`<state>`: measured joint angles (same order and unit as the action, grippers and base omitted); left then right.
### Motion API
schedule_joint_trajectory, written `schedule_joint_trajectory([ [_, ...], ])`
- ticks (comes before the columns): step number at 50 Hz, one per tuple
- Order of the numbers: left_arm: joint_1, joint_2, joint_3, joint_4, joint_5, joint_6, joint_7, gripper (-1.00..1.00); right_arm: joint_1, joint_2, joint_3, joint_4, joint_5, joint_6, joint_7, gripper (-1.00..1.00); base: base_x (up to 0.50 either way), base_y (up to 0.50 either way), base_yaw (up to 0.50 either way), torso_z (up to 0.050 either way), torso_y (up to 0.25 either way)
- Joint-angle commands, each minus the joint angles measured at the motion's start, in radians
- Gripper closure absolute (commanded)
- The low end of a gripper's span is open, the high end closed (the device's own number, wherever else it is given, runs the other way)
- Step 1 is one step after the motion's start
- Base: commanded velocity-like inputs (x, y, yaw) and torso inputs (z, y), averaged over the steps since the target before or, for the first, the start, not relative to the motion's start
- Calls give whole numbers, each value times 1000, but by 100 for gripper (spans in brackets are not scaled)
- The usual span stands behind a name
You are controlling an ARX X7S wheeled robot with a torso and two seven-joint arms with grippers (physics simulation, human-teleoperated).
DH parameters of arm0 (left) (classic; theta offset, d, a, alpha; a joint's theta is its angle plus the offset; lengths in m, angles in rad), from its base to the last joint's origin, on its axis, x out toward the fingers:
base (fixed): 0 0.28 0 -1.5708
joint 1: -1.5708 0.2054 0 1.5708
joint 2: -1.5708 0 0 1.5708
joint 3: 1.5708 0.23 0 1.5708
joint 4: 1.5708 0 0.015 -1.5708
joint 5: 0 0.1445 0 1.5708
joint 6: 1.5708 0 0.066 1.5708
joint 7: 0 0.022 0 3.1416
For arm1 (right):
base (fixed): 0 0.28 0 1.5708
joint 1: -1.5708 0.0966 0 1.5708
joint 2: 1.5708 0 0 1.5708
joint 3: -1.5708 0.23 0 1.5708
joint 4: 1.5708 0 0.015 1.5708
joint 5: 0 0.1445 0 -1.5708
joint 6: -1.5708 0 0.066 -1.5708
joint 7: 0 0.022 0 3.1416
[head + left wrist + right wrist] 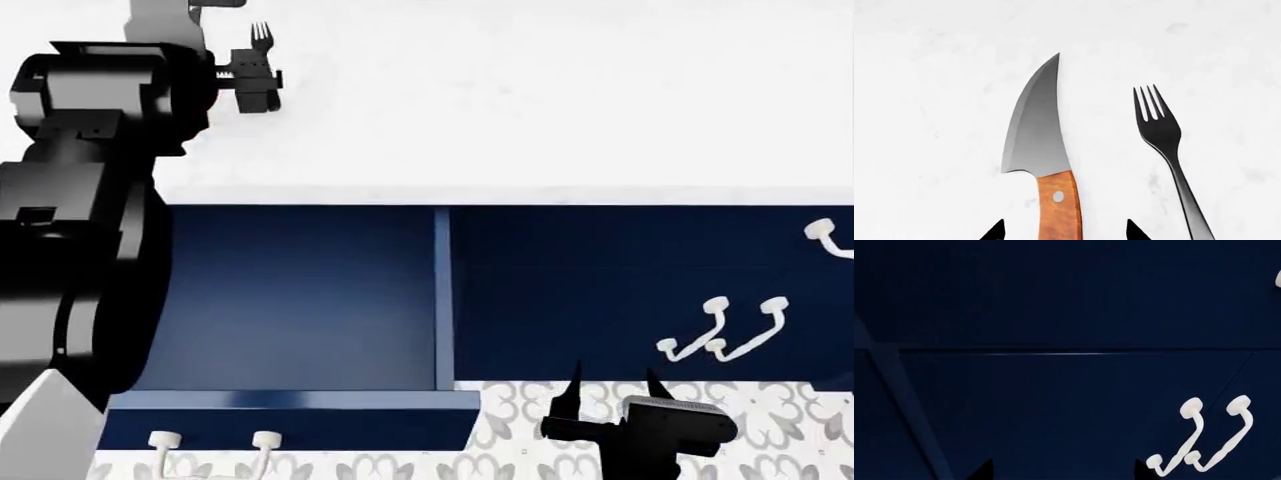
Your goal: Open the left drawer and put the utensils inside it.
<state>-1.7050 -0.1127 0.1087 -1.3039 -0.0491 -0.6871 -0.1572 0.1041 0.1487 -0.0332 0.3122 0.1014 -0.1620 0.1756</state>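
Observation:
The knife [1054, 175], with an orange handle and grey curved blade, lies on the white counter [934, 100]. The black fork [1164, 145] lies parallel beside it. My left gripper [1065, 232] is open, its two tips straddling the knife handle without touching it. In the head view the left gripper [254, 85] hangs over the counter; only the fork's tines [260, 35] show, and the arm hides the knife. The left drawer [294, 300] is pulled out, its blue interior bare, its white handle [214, 445] in front. My right gripper [614, 385] is open and holds nothing.
Navy cabinet doors [641, 270] with paired white handles [721, 330] fill the right side below the counter edge. The right wrist view faces those doors [1054, 305] and handles [1201, 435]. A patterned floor [507, 410] lies below.

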Motion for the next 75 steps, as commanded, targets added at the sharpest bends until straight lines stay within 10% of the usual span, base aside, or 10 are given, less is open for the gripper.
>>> schedule_joint_trajectory([
  [1, 16, 3, -22, -5, 42, 0, 35, 100, -5, 4, -6, -10, 1, -2, 6, -100, 0, 0, 0, 0, 0],
  [33, -23, 10, 7, 34, 63, -32, 47, 100, -4, 16, -25, -9, 16, -5, 21, -100, 0, 0, 0, 0, 4],
  [59, 397, -29, 45, 1253, 13, -883, 107, 100, -4, 25, -39, -9, 27, -7, 31, -100, -2, 0, 0, 0, 191],
  [68, 375, -282, 68, 1193, -1238, -878, -1120, 100, -3, 28, -44, -9, 31, -7, 35, -100, 0, 0, 0, 0, 0],
  [71, 385, -323, 115, 1196, -1688, -818, -1401, 100, -3, 29, -45, -8, 32, -8, 36, -100, 0, 0, 0, 0, 0],
  [75, 320, -533, 461, 1356, -2145, -476, -1411, 100, -3, 30, -47, -8, 34, -8, 38, -100, 0, 0, 0, 0, 0],
])
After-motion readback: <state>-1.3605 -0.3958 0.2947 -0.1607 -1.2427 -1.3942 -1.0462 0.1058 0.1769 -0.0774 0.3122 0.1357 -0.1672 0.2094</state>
